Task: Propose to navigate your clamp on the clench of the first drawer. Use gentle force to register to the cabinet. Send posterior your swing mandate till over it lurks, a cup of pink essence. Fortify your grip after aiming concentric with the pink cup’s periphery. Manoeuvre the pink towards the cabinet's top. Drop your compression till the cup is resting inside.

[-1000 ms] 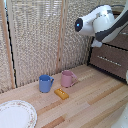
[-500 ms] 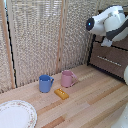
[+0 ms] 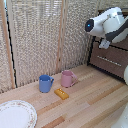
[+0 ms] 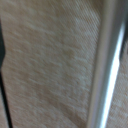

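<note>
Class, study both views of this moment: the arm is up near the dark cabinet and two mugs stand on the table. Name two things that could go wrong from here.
1. The clamp hangs close to the cabinet; the blurred wrist view shows the silver clench running slantwise, so the grasp may land skewed or slip.
2. The pink cup stands right beside the blue mug and a small orange block; a later reach might knock either.

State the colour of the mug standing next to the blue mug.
Dusty pink; the pink cup shows best in the exterior view.

exterior: elevated, wide over table [image 3: 95,102] | wrist: close, blurred surface
</note>
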